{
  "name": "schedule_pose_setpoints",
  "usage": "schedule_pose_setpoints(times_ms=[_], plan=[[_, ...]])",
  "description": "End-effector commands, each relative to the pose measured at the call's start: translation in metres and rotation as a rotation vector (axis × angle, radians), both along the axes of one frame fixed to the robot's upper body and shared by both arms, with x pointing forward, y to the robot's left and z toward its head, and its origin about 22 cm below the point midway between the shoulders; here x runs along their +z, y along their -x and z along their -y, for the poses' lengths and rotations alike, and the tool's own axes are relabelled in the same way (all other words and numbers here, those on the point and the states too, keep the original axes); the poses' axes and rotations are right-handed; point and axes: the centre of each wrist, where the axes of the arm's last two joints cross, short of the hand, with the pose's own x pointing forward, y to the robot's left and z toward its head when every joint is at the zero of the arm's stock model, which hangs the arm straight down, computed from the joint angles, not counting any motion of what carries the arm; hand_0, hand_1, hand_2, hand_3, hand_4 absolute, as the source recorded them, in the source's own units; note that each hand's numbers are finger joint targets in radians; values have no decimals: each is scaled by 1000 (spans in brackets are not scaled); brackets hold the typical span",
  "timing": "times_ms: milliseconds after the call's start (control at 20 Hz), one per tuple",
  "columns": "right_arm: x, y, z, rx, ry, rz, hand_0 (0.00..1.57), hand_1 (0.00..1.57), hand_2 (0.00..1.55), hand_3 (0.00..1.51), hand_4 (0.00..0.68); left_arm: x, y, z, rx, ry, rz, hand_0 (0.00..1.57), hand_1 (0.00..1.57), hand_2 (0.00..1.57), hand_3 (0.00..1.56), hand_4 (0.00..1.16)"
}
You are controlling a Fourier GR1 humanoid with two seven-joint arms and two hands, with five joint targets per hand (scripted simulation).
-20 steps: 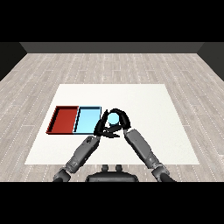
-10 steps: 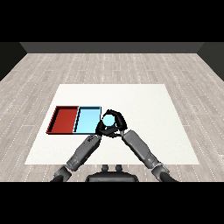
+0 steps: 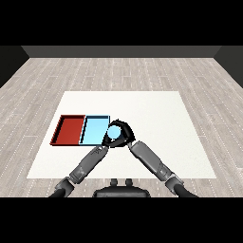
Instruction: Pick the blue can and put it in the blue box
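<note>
Holding the blue can (image 3: 114, 134) in its curled fingers, the right hand (image 3: 124, 135) sits just beside the right edge of the light blue tray (image 3: 94, 131), near that tray's front right corner. The can looks upright, its pale round top facing the camera, and it overlaps the tray's right wall as seen from the head view; whether it hangs over the wall or just outside it I cannot tell.

The left hand (image 3: 103, 146) lies at the tray's front right corner, up against the can's left side. Its fingers are hidden against the dark shapes, so I cannot tell how they stand.

The step in hand appears to be passing the can from the right hand to the left. After that, the can should travel further left, toward the tray's middle, before any lowering, so its base passes the right wall rather than catching on it. Keeping it upright helps it stand once set down. The red tray (image 3: 70, 130) touches the blue tray's left side, so the move should stop short of that shared wall.
</note>
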Motion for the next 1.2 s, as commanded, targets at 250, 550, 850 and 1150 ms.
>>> schedule_pose_setpoints(times_ms=[250,550,850,1150], plan=[[-2,8,-12,69,-38,-18,1442,1442,1451,1396,611,25,-7,28,86,131,34,1014,1014,1040,899,696],[8,15,-24,59,-72,-34,1438,1438,1453,1393,591,16,-10,14,50,125,33,575,575,710,505,663],[-10,17,2,31,-84,-47,1405,1405,1451,1396,552,5,3,12,63,225,-97,1481,1481,1457,1368,601],[-2,4,-1,32,-116,-97,0,0,0,0,0,-6,1,7,62,229,-98,1571,1571,1516,1448,1097]])
